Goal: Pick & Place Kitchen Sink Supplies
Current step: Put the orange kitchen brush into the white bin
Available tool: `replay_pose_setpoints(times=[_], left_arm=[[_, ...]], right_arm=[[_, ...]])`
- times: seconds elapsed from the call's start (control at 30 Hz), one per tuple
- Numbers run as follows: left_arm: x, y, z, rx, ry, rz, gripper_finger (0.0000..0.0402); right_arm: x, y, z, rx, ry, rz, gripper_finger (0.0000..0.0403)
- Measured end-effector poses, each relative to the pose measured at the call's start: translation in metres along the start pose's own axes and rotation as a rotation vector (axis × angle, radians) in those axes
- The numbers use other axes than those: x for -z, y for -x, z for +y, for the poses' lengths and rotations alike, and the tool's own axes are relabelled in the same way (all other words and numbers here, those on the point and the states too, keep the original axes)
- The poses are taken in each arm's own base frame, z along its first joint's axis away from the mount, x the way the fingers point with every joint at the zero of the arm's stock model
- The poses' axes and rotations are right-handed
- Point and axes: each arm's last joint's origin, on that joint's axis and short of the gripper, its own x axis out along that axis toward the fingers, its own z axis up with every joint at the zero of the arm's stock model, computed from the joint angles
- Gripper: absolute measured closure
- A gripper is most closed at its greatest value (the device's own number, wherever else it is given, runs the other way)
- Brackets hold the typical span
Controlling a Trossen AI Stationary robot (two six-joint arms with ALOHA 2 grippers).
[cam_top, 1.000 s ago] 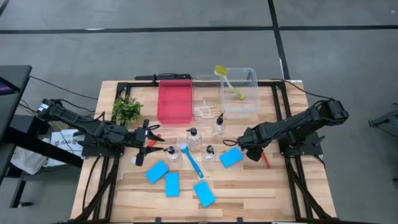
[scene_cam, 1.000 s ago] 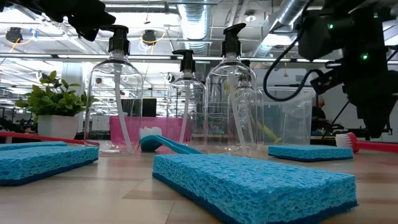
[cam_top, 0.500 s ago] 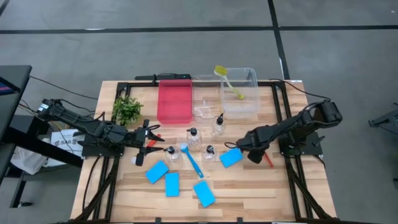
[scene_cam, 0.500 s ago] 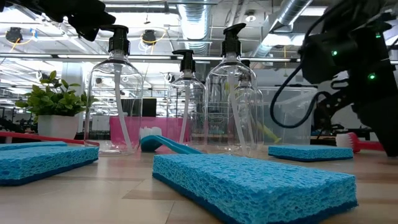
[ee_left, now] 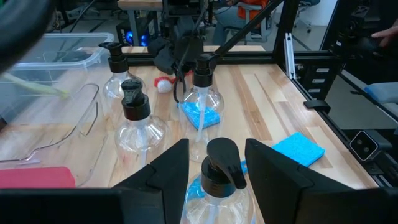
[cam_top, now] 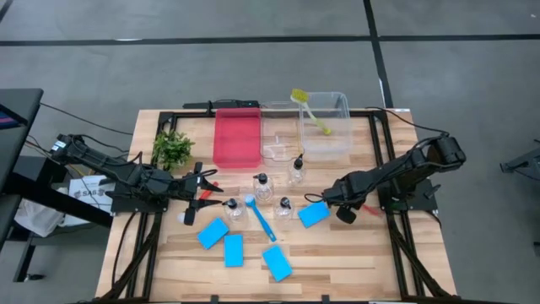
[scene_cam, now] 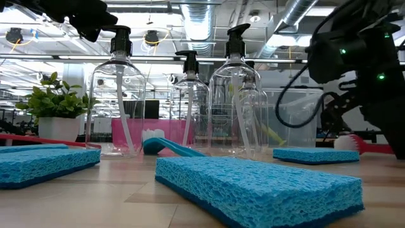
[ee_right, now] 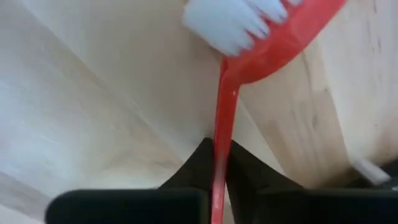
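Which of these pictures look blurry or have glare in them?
Right wrist view: the red brush is soft, too near the lens. Low view: the nearest sponge is sharp; ceiling lights glare behind the clear bottles. Left wrist view: the closest bottle is slightly blurred. High view: evenly lit.

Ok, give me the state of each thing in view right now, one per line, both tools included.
Right tool: shut on the red brush handle.
Red brush: gripped, low over the table.
Left tool: open around a pump bottle's top.
Pump bottle: upright, not clamped.
Other pump bottles: upright on the table.
Blue brush: lying flat.
Blue sponges: lying flat.
Yellow-green brush: leaning in the clear bin.
Red tray: nothing visible in it.
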Motion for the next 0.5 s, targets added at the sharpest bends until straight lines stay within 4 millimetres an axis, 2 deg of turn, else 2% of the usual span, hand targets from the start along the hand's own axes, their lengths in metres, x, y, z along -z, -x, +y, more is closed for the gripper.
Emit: replay_pose_setpoints(times=[0.2,0.37,0.5], left_arm=[[0.000,0.000,0.000,0.000,0.000,0.000,0.0243],[0.000,0.000,0.000,0.000,0.000,0.000,0.0243],[0.000,0.000,0.000,0.000,0.000,0.000,0.0243]], right_arm=[[0.002,0.010,-0.002,0.045,0.008,0.057,0.0366],[0.002,0.024,0.000,0.050,0.043,0.060,0.0392],[0.003,0.038,0.001,0.010,0.066,0.010,0.0379]])
